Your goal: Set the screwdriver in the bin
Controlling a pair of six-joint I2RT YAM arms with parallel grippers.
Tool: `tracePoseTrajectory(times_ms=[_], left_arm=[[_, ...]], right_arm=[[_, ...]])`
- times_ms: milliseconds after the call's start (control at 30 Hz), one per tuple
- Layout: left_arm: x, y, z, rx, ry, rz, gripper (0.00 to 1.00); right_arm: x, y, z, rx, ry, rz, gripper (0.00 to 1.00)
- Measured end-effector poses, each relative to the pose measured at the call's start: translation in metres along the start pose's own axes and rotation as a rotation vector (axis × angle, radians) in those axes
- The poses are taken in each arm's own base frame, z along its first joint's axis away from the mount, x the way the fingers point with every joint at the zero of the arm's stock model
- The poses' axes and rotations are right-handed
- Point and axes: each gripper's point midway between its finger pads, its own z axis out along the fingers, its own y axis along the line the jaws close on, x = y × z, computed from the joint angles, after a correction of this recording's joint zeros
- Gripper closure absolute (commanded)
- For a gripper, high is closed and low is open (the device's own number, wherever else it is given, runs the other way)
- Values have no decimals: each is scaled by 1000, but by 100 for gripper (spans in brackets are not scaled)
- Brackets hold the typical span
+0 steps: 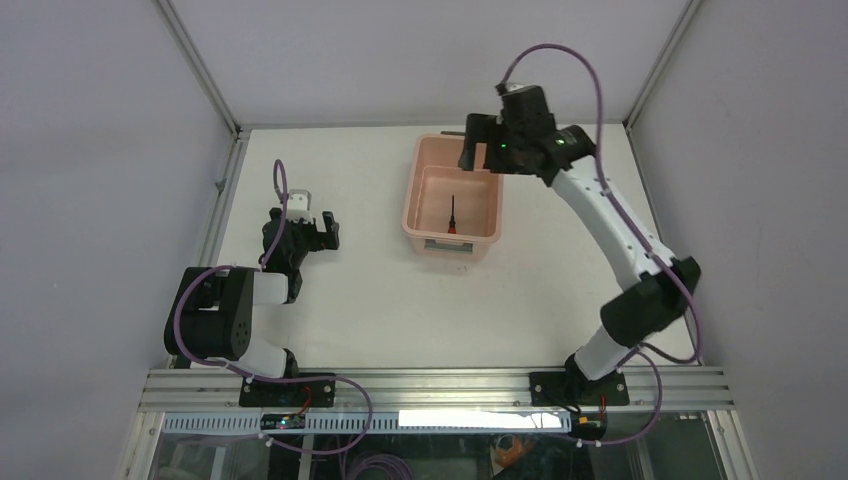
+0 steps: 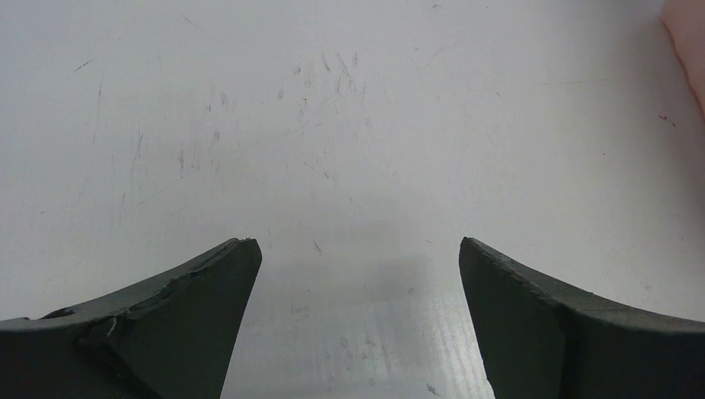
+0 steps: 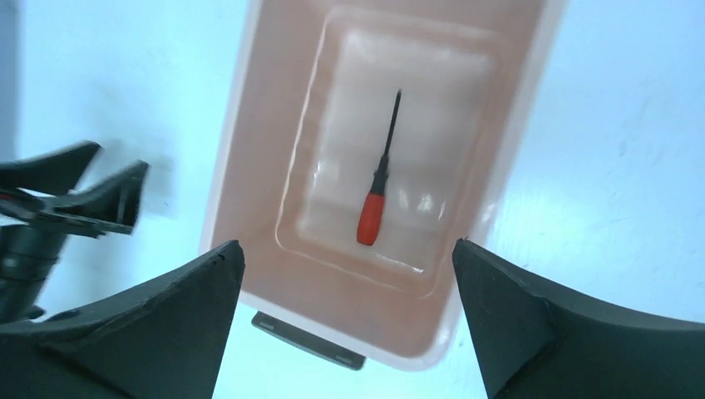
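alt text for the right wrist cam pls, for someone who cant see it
Looking down into the salmon-pink bin, the red-handled screwdriver lies flat on its floor, shaft pointing away from the camera. The right gripper is open and empty, its two dark fingers framing the bottom of the view.

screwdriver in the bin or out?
In. The screwdriver lies flat on the floor of the bin; the right gripper above it is open and empty.
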Motion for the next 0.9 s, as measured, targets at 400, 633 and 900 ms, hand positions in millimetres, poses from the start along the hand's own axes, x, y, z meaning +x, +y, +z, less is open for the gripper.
tracePoseTrajectory(times_ms=[400, 633, 900], left_arm=[[0, 0, 0, 0, 0, 0, 1], [0, 0, 0, 0, 0, 0, 1], [0, 0, 0, 0, 0, 0, 1]], right_arm=[[55, -151, -36, 138, -150, 150, 1], [138, -189, -2, 245, -64, 168, 1], [145, -197, 8, 253, -180, 193, 1]])
